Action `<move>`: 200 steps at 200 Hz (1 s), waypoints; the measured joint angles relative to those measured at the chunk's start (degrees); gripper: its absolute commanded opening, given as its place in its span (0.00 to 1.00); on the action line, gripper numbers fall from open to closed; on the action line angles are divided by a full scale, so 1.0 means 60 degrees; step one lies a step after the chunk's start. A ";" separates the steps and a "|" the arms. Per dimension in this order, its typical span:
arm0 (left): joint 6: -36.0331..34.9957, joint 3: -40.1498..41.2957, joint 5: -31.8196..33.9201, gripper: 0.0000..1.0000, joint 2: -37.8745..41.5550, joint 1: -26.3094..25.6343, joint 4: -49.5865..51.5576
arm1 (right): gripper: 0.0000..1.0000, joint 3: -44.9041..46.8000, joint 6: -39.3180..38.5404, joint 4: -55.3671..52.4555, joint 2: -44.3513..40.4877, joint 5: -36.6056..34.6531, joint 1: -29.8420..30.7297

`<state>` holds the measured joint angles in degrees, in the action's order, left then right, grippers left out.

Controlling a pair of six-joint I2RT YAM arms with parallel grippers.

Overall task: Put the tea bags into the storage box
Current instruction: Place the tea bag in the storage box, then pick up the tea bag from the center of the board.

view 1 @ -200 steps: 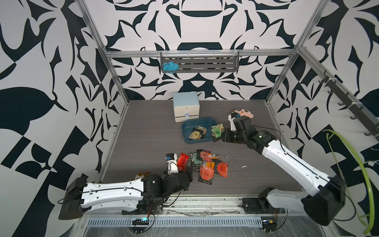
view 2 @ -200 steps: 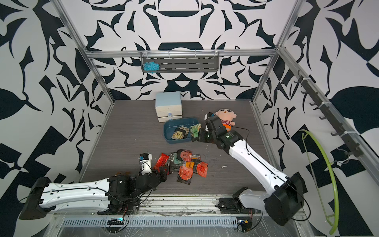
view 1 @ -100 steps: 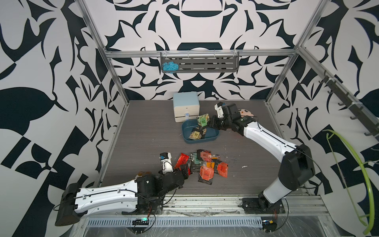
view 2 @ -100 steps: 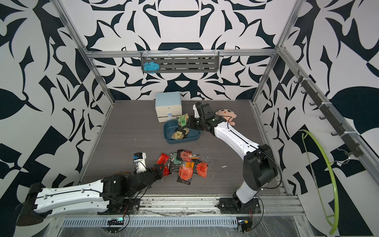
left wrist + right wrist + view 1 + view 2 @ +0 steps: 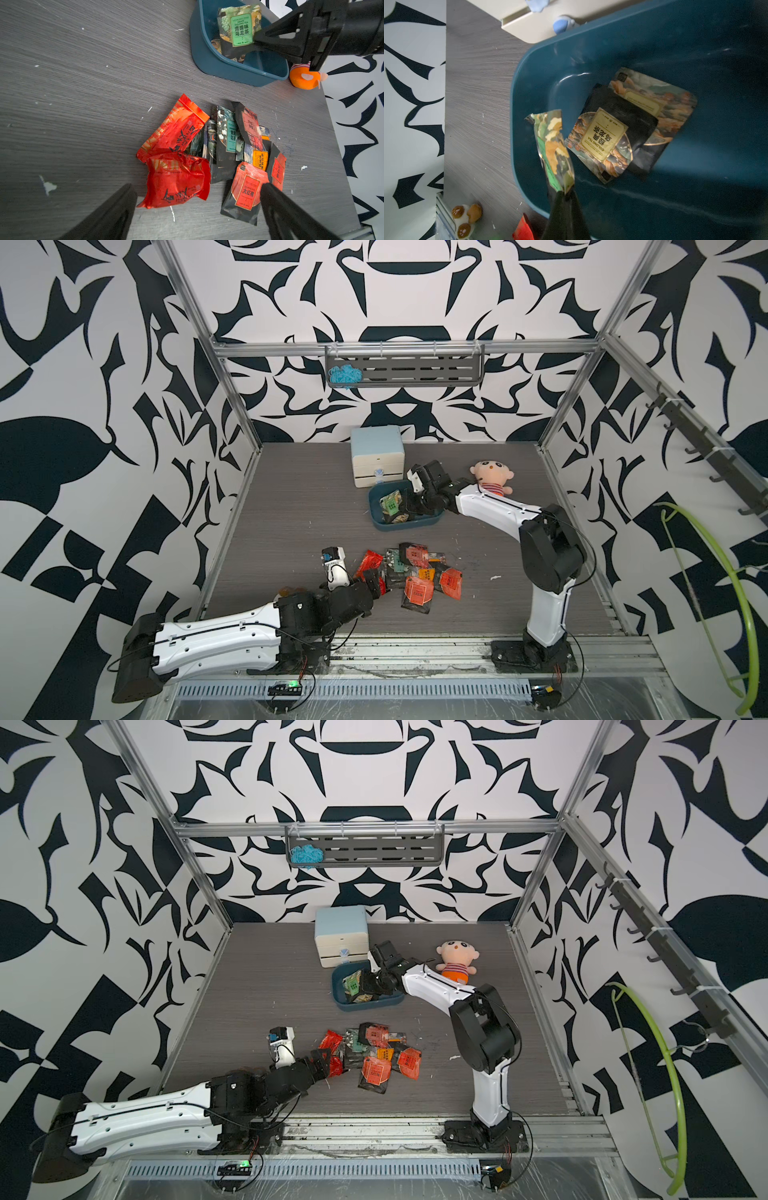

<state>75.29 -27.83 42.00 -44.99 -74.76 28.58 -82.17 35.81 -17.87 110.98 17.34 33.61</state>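
One shallow dark teal plastic box point(image 5: 695, 31) has three sachets at it: two gold-labelled sachets point(image 5: 604, 135) and one green-labelled sachet point(image 5: 241, 29). Outside it are two shiny red crinkled foil sachets point(image 5: 172, 128), three black sachets with red labels point(image 5: 247, 191), one black sachet with a teal label point(image 5: 228, 135) and one sachet with an orange label point(image 5: 259, 159). At least two more dark sachets point(image 5: 209, 135) are mostly covered there, so the full number cannot be told. There is one pale blue-and-white drawer cabinet point(image 5: 377, 456), one pink-faced plush doll in a striped top point(image 5: 490, 475), one small plush toy with brown paws point(image 5: 467, 214), one tuft of light blue yarn point(image 5: 344, 375), one grey slotted wall shelf point(image 5: 415, 373) and two white-and-black robot arms point(image 5: 216, 639).
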 measured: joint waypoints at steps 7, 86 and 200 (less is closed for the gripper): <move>0.0015 0.0000 -0.0004 1.00 -0.0025 0.0022 0.0000 | 0.00 -0.0069 -0.0004 -0.0004 0.0135 -0.0040 0.0025; 0.0004 -0.0117 -0.0157 1.00 -0.0146 0.0270 0.0306 | 0.13 -0.0637 -0.0350 -0.0375 0.0783 -0.0922 0.0033; -0.1126 -0.1821 0.0025 1.00 -0.0321 0.0736 0.2120 | 0.45 0.0208 -0.1960 -0.2262 -0.3708 -0.3570 0.0040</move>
<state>68.53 -38.76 42.15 -46.92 -70.35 41.30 -80.93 24.05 -31.44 88.73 -4.08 33.85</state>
